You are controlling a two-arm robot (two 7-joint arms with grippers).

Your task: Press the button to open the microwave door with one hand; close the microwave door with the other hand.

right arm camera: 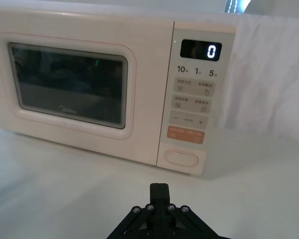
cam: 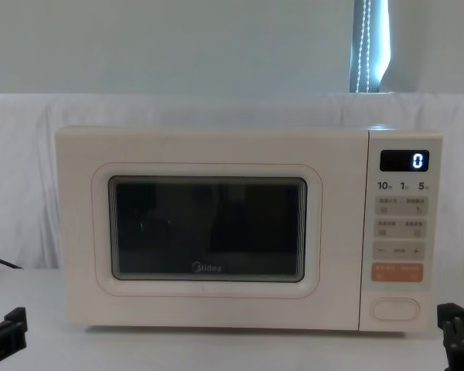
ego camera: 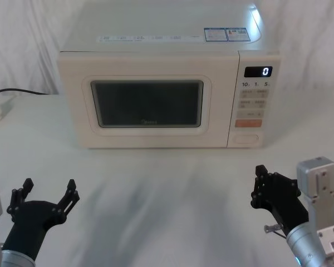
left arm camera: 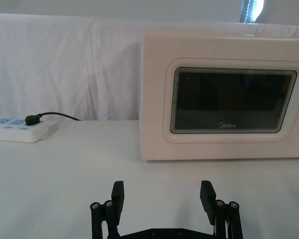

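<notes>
You have the microwave (ego camera: 161, 94) standing square ahead on the white table (ego camera: 156, 194), its microwave door (ego camera: 147, 103) shut flush and the button (ego camera: 245, 139) at the bottom of the panel, just under the orange button (ego camera: 248, 123). Your left gripper (ego camera: 47, 194) hovers low at near left with jaws wide. Your right gripper (ego camera: 260, 186) hovers in front of the panel, jaws together, nothing between it and the button; a power strip (left arm camera: 17, 129) with a black cord (left arm camera: 52, 116) lies well left of the microwave.

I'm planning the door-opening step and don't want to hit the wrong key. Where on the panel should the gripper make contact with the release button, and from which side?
Press rather than grip: the button is a flat cream pill at the panel's bottom, under the orange button. Come straight at the microwave front with the right gripper, which sits nearer and looks shut. The left gripper waits open before the microwave door.
</notes>
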